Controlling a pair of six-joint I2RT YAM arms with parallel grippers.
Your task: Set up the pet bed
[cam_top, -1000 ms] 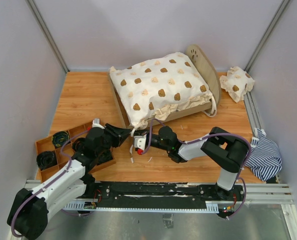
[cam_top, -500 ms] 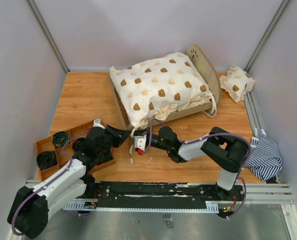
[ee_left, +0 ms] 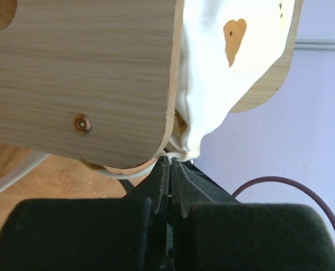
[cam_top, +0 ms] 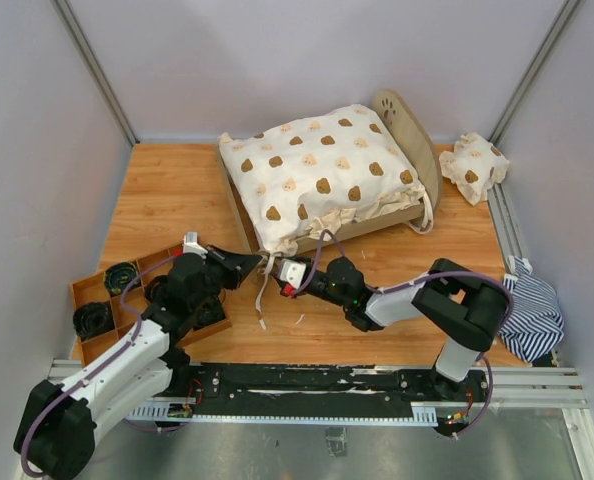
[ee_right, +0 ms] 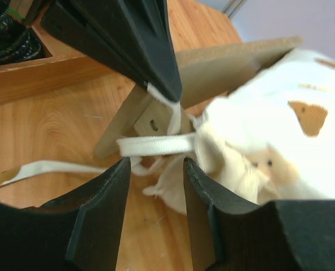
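Left tool (cam_top: 260,263) has pinched the tie (ee_right: 156,145); right tool (ee_right: 155,165) released.

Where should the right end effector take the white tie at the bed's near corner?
Pinch the flat, level stretch of the white tie beside the bunched cover, approaching head-on from the right: it spans crosswise inside the open right end effector.

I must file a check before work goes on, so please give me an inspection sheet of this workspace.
Surface: wooden table.
Job's things: pet bed with cover on it; striped cloth off the table's right edge.
Clutter: pillow at far right; tray of black coils at left.
Grippers: left gripper shut on the cover's strap; right gripper open beside it.
Cables: purple cable along each arm.
Surroundings: plain walls, metal rails.
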